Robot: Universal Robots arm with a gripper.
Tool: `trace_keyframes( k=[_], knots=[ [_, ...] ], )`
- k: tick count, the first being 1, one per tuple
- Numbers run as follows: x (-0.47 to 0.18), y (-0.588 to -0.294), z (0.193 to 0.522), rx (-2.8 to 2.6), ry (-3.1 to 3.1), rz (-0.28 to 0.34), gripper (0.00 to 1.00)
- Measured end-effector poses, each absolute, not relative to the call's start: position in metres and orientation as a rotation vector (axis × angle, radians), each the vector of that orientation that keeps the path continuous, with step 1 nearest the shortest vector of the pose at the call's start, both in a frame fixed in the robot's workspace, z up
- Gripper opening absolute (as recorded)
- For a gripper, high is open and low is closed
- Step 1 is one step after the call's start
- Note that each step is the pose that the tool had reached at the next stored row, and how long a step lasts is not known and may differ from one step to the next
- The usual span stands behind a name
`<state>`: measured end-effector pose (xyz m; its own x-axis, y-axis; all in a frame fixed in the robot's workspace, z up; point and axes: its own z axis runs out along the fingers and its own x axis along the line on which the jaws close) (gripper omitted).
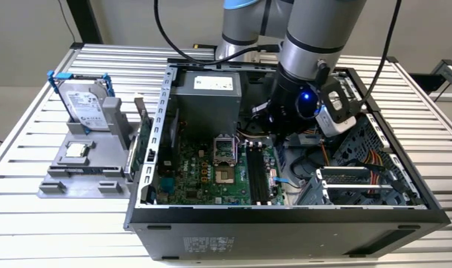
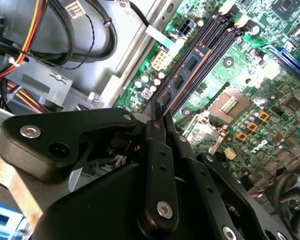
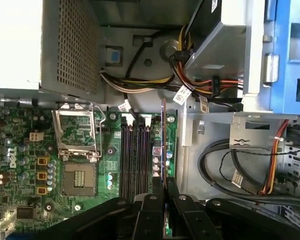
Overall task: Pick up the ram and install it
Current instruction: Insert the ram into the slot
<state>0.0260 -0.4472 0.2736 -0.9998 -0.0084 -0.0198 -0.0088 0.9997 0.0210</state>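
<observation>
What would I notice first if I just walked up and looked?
Probably the big grey arm reaching down into the open computer case on the slatted table. In both wrist views its black hand is shut on the thin ram, held on edge above the long slots of the green motherboard, beside the open CPU socket.

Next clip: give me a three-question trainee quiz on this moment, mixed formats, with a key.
1. True or false: the gripper is shut on the ram.
2. Over which part is the ram held? A) the memory slots B) the open CPU socket C) the drive cage
3. Fill in: on the grey stand outside the case, the hard drive stands in a ____ frame.

Key
1. True; the fingers clamp its upper edge in both wrist views.
2. A
3. blue
</observation>
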Motion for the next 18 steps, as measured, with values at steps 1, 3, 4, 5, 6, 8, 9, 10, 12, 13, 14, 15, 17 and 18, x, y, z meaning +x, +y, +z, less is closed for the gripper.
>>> trace_keyframes(
  k=[1, 3, 4, 5, 6, 8, 9, 10, 12, 13, 14, 15, 17, 18],
  knots=[
    [0.0260, -0.4472, 0.2727, -0.012, 3.122, 0.033, 0.00],
    [0.0260, -0.4473, 0.2725, -0.011, 3.123, 0.032, 0.00],
    [0.0259, -0.4473, 0.2722, -0.011, 3.124, 0.033, 0.00],
    [0.0259, -0.4472, 0.2715, -0.010, 3.124, 0.033, 0.00],
    [0.0260, -0.4473, 0.2710, -0.009, 3.124, 0.033, 0.00],
    [0.0260, -0.4473, 0.2695, -0.007, 3.124, 0.033, 0.00],
    [0.0260, -0.4473, 0.2689, -0.007, 3.124, 0.033, 0.00],
    [0.0260, -0.4473, 0.2682, -0.006, 3.124, 0.033, 0.00],
    [0.0260, -0.4473, 0.2676, -0.006, 3.124, 0.033, 0.00],
    [0.0260, -0.4473, 0.2676, -0.006, 3.124, 0.033, 0.00],
    [0.0260, -0.4473, 0.2676, -0.006, 3.124, 0.033, 0.00],
    [0.0260, -0.4473, 0.2676, -0.006, 3.124, 0.033, 0.00],
    [0.0260, -0.4474, 0.2672, -0.006, 3.124, 0.033, 0.00],
    [0.0260, -0.4478, 0.2669, -0.006, 3.124, 0.033, 0.00]
  ],
)
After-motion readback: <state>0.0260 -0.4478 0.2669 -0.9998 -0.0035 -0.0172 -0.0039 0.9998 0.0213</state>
